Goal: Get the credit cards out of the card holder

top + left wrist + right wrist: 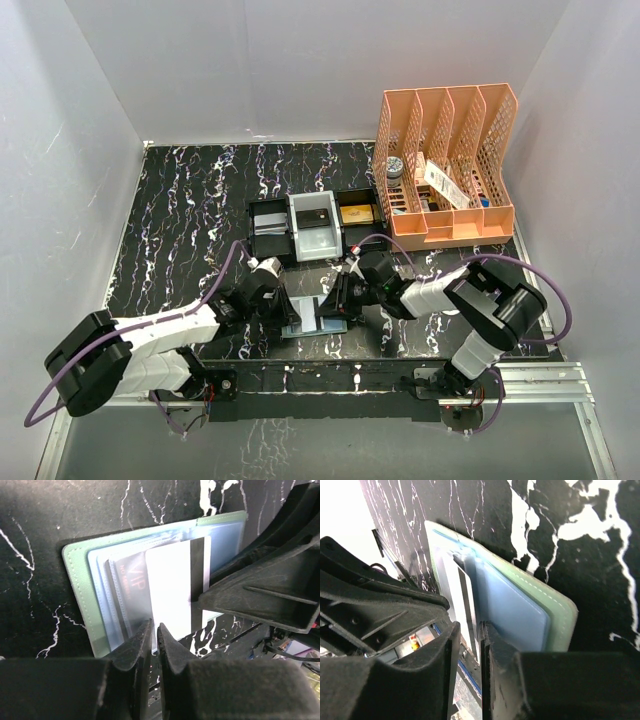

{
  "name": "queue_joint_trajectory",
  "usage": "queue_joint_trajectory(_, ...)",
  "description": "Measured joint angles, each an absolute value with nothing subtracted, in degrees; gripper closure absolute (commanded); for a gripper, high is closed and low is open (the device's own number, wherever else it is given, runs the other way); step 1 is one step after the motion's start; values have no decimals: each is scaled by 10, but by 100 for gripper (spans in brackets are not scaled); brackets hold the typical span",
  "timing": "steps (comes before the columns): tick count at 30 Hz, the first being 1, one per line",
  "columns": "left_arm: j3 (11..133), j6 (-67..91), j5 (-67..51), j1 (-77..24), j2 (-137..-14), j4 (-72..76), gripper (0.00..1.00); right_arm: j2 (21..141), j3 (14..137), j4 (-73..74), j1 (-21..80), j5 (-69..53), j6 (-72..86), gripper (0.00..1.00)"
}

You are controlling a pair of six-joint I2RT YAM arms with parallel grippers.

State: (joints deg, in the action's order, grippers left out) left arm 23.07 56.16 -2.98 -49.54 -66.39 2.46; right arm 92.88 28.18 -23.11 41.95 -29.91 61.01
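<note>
The left gripper [155, 627] has its black jaws drawn to a hairline slit over the near corner of a thin, glossy white plastic credit card with a black stripe [172, 595], and appears to nip that corner. The right gripper [470, 630] stands with a narrow gap between its jaws, straddling the card's striped edge without visibly clamping it.

The white card juts partway from the small sage-green soft bifold card holder [77, 575], which lies open and flat on the black marbled table [190, 200] between the two grippers: at 3 o'clock from the left, at 9 o'clock from the right in the top view.

From the left wrist, the card's long axis runs from 6 to 12 o'clock, straight away from the left fingertips. The left arm therefore seems better placed to draw it out toward 6.

A translucent grey card marked VIP [132, 590] sits in the pale blue clear sleeves at 9 o'clock of the white card.

Farther off, at 12 o'clock, stand rigid black and white rectangular trays [315, 225]. At 1 o'clock is a peach slotted plastic file organiser [450, 170].
</note>
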Motion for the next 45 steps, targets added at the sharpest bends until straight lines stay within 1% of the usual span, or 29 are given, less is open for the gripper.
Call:
queue_joint_trajectory(6, 224, 565, -18, -514, -664, 21, 92, 912, 220, -307, 420, -294, 661, 78)
queue_joint_trajectory(13, 225, 566, -4, -522, -664, 16, 93, 922, 221, -338, 420, -288, 678, 73)
queue_joint_trajectory(15, 227, 565, 0, -523, -664, 11, 93, 929, 224, -336, 420, -283, 679, 73)
queue_joint_trajectory(18, 228, 565, 5, -524, -664, 8, 94, 938, 238, -333, 420, -280, 676, 79)
queue_joint_trajectory(27, 240, 559, 26, -528, -664, -22, 96, 965, 245, -376, 426, -294, 678, 80)
queue_joint_trajectory(29, 240, 559, 27, -528, -664, -22, 96, 969, 247, -377, 427, -296, 677, 82)
queue_joint_trajectory(33, 240, 559, 28, -528, -664, -22, 97, 976, 259, -370, 430, -304, 662, 91)
queue_joint_trajectory(35, 240, 559, 29, -528, -664, -23, 97, 978, 266, -366, 431, -306, 658, 92)
queue_joint_trajectory(38, 240, 559, 29, -528, -664, -23, 97, 978, 266, -368, 431, -307, 660, 98)
queue_joint_trajectory(45, 238, 559, 39, -530, -656, -28, 97, 967, 266, -347, 431, -298, 654, 99)
